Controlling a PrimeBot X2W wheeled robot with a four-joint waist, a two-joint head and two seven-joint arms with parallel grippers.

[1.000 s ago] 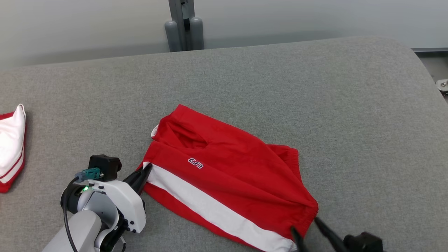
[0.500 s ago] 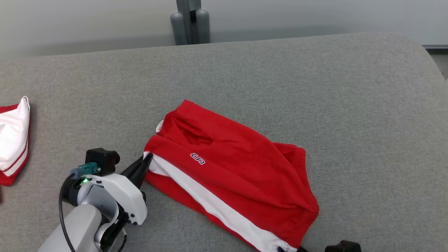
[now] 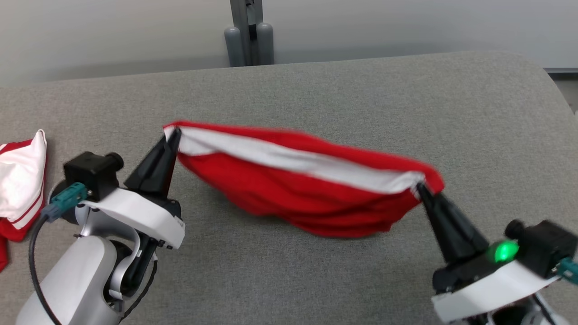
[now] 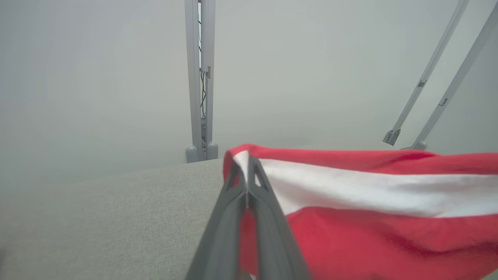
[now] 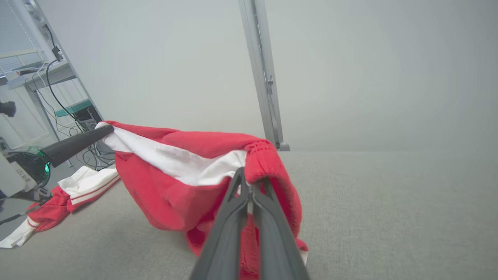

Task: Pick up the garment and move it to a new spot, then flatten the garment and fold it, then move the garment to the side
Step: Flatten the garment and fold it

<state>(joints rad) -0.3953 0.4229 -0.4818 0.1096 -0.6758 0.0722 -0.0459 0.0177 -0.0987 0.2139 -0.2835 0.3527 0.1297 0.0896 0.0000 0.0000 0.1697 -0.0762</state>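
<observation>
The garment (image 3: 298, 189) is a pair of red shorts with a white stripe, hanging stretched between my two grippers above the grey table (image 3: 316, 90). My left gripper (image 3: 174, 134) is shut on its left corner, seen close up as the left gripper (image 4: 245, 165) pinching the white stripe of the garment (image 4: 369, 194). My right gripper (image 3: 420, 187) is shut on the right corner by the waistband. In the right wrist view the right gripper (image 5: 249, 179) clamps the garment (image 5: 175, 171), whose lower folds sag to the table.
Another red and white garment (image 3: 20, 180) lies at the table's left edge, also seen as the other garment (image 5: 74, 190). A grey post (image 3: 248, 31) stands behind the table's far edge. The table's rounded right end (image 3: 542, 76) is near my right arm.
My right gripper has shut on the shorts' right corner. Both grippers have risen, lifting the shorts off the table and pulling them taut, white stripe now on top.
</observation>
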